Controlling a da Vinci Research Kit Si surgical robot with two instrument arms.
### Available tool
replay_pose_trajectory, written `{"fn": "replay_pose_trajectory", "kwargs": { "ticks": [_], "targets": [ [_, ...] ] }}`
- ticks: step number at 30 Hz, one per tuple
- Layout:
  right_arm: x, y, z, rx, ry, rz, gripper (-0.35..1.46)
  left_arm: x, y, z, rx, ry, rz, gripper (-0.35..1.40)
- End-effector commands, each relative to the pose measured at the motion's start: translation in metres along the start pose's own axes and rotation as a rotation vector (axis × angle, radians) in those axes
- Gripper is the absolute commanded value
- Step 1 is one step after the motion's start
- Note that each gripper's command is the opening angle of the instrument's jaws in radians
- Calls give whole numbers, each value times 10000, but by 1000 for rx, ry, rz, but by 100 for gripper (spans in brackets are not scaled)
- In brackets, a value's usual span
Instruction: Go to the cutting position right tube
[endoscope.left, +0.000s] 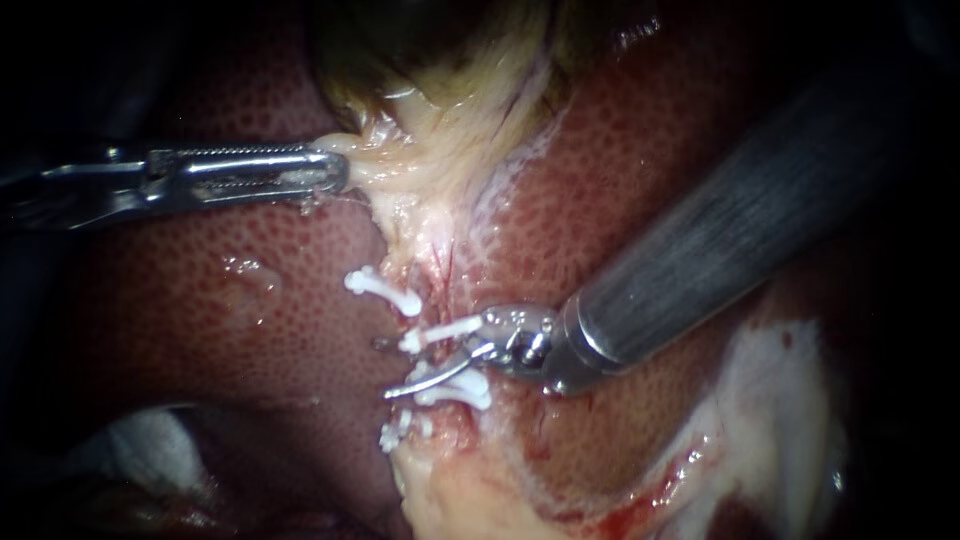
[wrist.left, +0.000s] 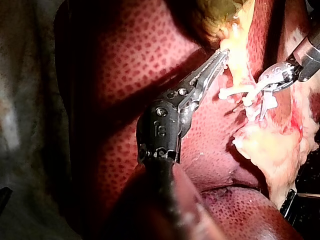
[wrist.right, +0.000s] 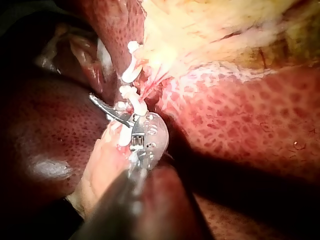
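Two instruments at one clipped tube, with four white clips along it.

The tube (endoscope.left: 412, 262) runs near to far down the middle of the liver (endoscope.left: 200, 300), below the gallbladder (endoscope.left: 440, 50). Four clips (endoscope.left: 385, 288) cross it, one behind the other. The right instrument (endoscope.left: 388, 368) comes in from the right, its two thin curved jaws standing a little apart, one on each side of the tube among the nearer clips. One clip lies across the farther jaw and hides part of it. The left instrument (endoscope.left: 335, 172), well apart at far left, has its long toothed jaws pinched together on pale tissue (endoscope.left: 400, 165) under the gallbladder. The right shaft covers the liver at right.
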Motion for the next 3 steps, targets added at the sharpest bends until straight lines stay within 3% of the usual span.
{"fn": "replay_pose_trajectory", "kwargs": {
  "ticks": [1, 3],
  "targets": [
    [0, 0, 0, 0, 0, -1, 111, 0, 0, 0, 0, 0, 0, -35],
    [0, 0, -1, 0, 0, -1, 111, 0, 0, 0, 0, 0, 0, -35]
  ]
}}
